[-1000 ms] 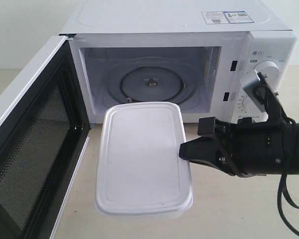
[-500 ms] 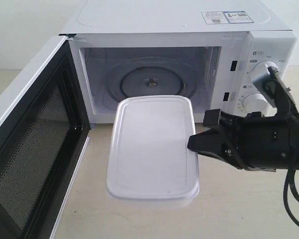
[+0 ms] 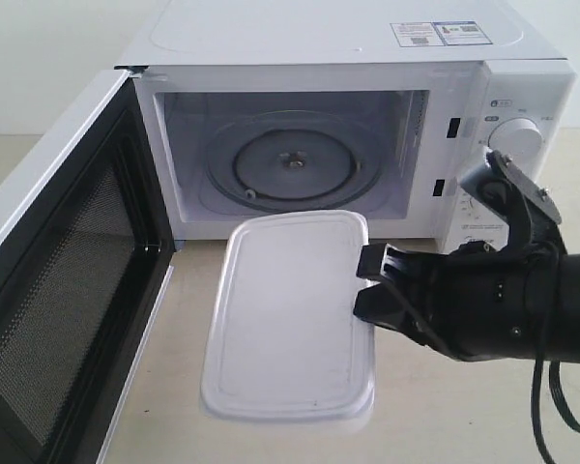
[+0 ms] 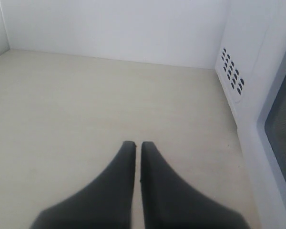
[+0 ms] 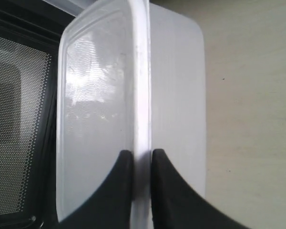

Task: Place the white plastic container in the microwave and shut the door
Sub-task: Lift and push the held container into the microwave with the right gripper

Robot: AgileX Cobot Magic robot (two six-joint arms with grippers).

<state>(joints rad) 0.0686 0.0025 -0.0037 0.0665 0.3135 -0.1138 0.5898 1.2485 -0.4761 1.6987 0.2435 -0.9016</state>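
Note:
The white plastic container (image 3: pixel 288 314) hangs in the air in front of the microwave (image 3: pixel 348 126), its far end near the cavity's lower lip. My right gripper (image 3: pixel 365 288) is shut on the rim of its right long side; in the right wrist view the gripper (image 5: pixel 142 157) pinches the rim of the container (image 5: pixel 97 105). The door (image 3: pixel 63 280) stands swung wide open at the left, black inner face showing. The glass turntable (image 3: pixel 292 159) is bare. My left gripper (image 4: pixel 134 145) is shut on nothing, low over the tabletop beside the microwave's vented outer wall (image 4: pixel 238 81).
The beige tabletop (image 3: pixel 464 416) runs under the container and right arm. Two round knobs (image 3: pixel 515 140) sit on the microwave's right panel, just behind the right wrist. A white wall (image 4: pixel 114 28) backs the table. The door's mesh window (image 5: pixel 19 129) lies left of the held container.
The right gripper has carried the container rightward and toward the cavity, then dropped it slightly lower and nearer the camera. The door and the microwave have not moved.

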